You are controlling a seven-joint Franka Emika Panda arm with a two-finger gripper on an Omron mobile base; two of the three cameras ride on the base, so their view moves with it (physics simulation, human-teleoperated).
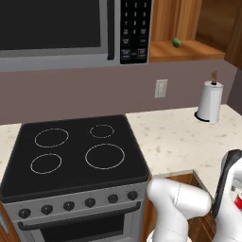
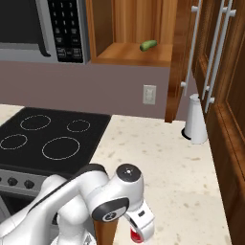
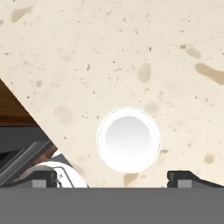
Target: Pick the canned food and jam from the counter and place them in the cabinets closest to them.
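The gripper (image 3: 118,177) hung with its jaws spread as wide as they went and nothing between them, pointing straight down at the speckled counter (image 3: 131,52). Directly below it, seen from above in the hand view, stood a round object with a pale, shiny top (image 3: 128,140), most likely the lid of the canned food or the jam; which of the two could not be told from this angle. The two dark fingertips (image 3: 183,177) straddled it, one to each side, well above it and not touching. In the right base view a red-and-white object (image 2: 136,234) peeped out below the wrist at the near edge of the counter, probably the same item.

Judging by the smooth, glossy lid, the thing looked rigid and slippery: a can would be fairly heavy and stiff, a jar heavy and breakable. The better hold seemed to be across the round body just below the lid, squarely on its widest line, with firm but not crushing pressure, so that it would not twist or slide out.

The open cabinet (image 2: 134,53) beside the microwave (image 2: 43,28) held a small green object (image 2: 148,45) on its shelf, leaving bare wood to either side
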